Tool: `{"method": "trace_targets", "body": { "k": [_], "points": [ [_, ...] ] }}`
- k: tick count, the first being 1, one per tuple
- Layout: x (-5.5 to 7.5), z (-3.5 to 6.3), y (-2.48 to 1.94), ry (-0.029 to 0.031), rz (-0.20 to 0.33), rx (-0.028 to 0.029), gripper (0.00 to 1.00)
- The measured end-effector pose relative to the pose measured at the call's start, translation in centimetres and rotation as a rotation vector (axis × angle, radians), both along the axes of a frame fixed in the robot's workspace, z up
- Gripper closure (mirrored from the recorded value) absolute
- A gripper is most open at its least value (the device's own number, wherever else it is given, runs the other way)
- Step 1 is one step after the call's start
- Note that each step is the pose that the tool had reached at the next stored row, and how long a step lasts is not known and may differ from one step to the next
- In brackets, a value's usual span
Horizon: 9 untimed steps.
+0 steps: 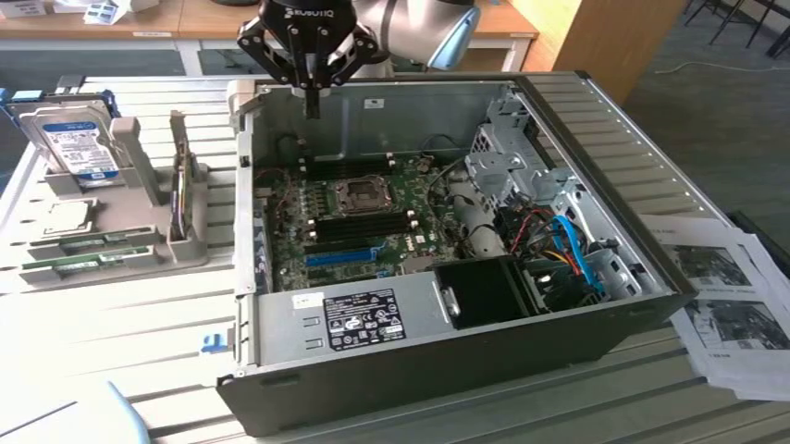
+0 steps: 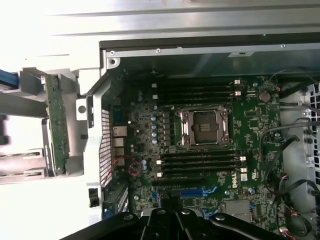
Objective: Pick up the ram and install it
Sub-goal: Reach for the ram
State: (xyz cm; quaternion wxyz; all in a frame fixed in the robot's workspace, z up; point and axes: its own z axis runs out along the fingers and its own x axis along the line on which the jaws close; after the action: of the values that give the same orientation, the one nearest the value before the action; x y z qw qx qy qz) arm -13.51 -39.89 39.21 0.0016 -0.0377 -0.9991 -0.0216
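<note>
Over the back rim of the open case [image 1: 617, 176] is where your gripper [image 1: 314, 109] hangs, fingers pressed together with nothing pinched between them, tip just beside the rear wall's corner. The ram [image 1: 87, 244] is way off at the exterior view's left, standing on its long edge in the gray tray [image 1: 140, 166] with its twin [image 1: 72, 265] just beside it, below the hard drive [image 1: 77, 139], well apart from the gripper. Inside the case you've got decent open room above the motherboard [image 1: 370, 231] around the CPU socket [image 2: 205, 127], with dark slots on both sides of it. It gets tighter toward the exterior view's right, where the drive cage [image 1: 512, 157] and the red and blue cables [image 1: 561, 245] crowd in, plus the black fan box [image 1: 487, 291] at the near edge
</note>
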Motion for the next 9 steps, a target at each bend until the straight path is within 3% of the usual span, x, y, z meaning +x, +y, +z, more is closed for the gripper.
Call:
{"method": "trace_targets", "body": {
  "k": [9],
  "points": [
    [-1.2,-0.07,0.00,0.0173,0.000,0.0001,0.91]
  ]
}}
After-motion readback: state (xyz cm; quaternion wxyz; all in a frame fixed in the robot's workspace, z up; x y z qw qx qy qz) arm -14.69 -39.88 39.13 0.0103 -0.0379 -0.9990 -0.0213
